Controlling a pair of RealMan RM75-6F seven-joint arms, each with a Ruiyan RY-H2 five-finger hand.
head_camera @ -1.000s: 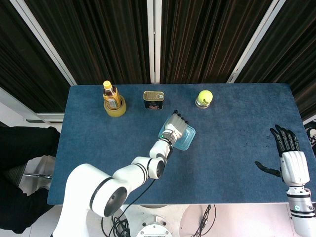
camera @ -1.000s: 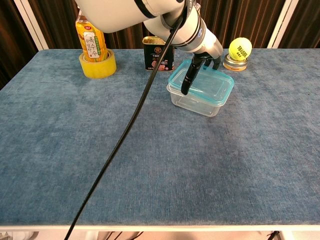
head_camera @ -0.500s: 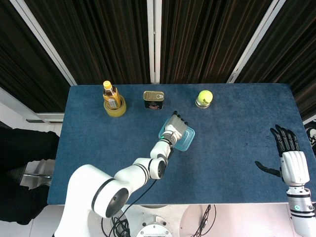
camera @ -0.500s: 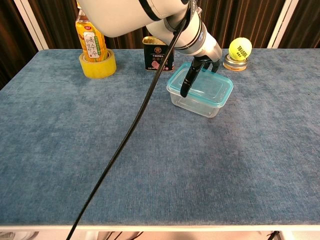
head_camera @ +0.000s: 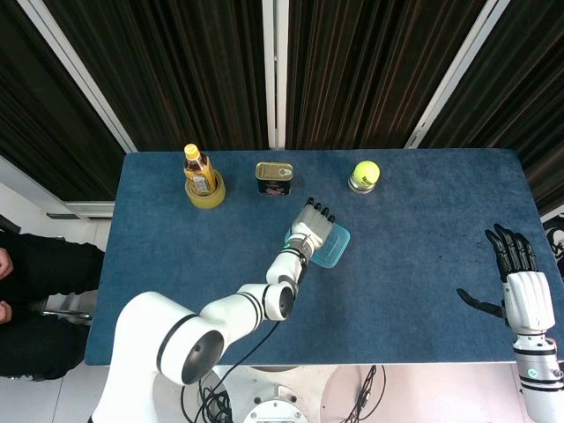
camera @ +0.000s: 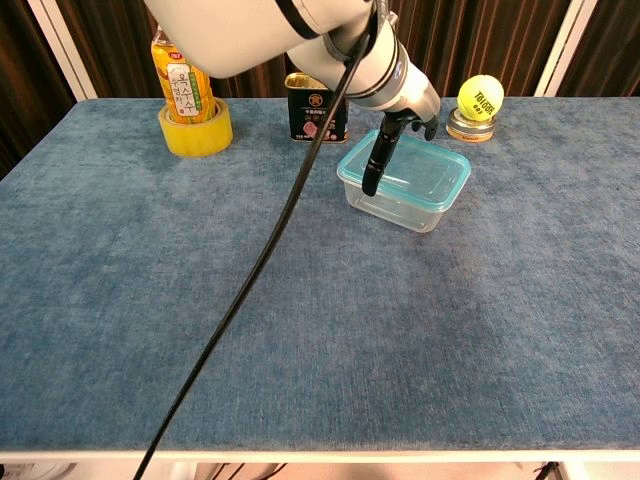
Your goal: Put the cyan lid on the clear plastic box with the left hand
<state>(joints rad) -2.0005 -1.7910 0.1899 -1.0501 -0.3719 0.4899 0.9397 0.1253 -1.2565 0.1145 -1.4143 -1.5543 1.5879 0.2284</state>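
Lid now seated, can behind

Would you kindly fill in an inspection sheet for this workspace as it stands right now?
Surface: blue felt table, flat, no spills seen.
Job's things: cyan lid sits on the clear box.
Clutter: bottle standing inside a yellow tape roll; tin can; tennis ball on a small round tin.
Hands: left hand rests on the lid; right hand apart, fingers spread, holding nothing.
Cables: black cable hangs from the left arm across the chest view.
Surroundings: dark curtains behind the table.
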